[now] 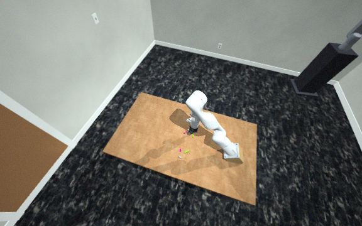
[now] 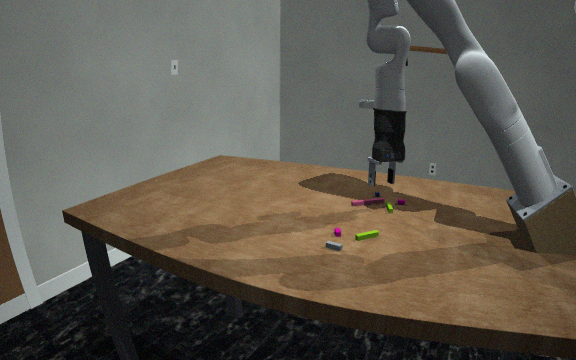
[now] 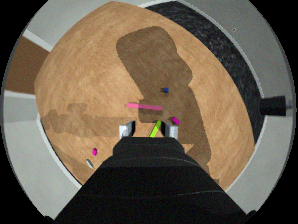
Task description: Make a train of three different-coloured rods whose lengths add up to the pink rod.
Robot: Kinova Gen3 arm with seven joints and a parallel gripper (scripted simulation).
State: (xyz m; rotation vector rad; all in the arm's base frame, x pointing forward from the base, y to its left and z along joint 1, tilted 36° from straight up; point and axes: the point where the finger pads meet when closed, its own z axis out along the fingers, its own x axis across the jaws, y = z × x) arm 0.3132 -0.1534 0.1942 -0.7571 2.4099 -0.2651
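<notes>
My gripper (image 2: 382, 183) is open and empty, above the table by the back rods. Below it the pink rod (image 2: 360, 203) (image 3: 145, 107) lies flat. A small blue rod (image 2: 377, 194) (image 3: 165, 90) lies behind it. A lime rod (image 1: 193, 135) (image 2: 390, 208) (image 3: 155, 129) shows between the fingers in the wrist view, lying on the table. A magenta rod (image 2: 401, 202) (image 3: 176, 121) lies to its right. Nearer the front are a second magenta rod (image 1: 180, 150) (image 2: 337, 232) (image 3: 94, 152), a second lime rod (image 1: 186, 151) (image 2: 367, 235) and a grey rod (image 1: 180, 157) (image 2: 334, 246) (image 3: 89, 163), all apart.
The wooden table (image 1: 131, 125) (image 2: 168, 190) carries the rods. The arm's base (image 1: 234, 154) (image 2: 553, 225) stands at the table's right side. The arm's shadows fall across the pink, blue and back magenta rods. The gripper body hides the front lime rod in the wrist view.
</notes>
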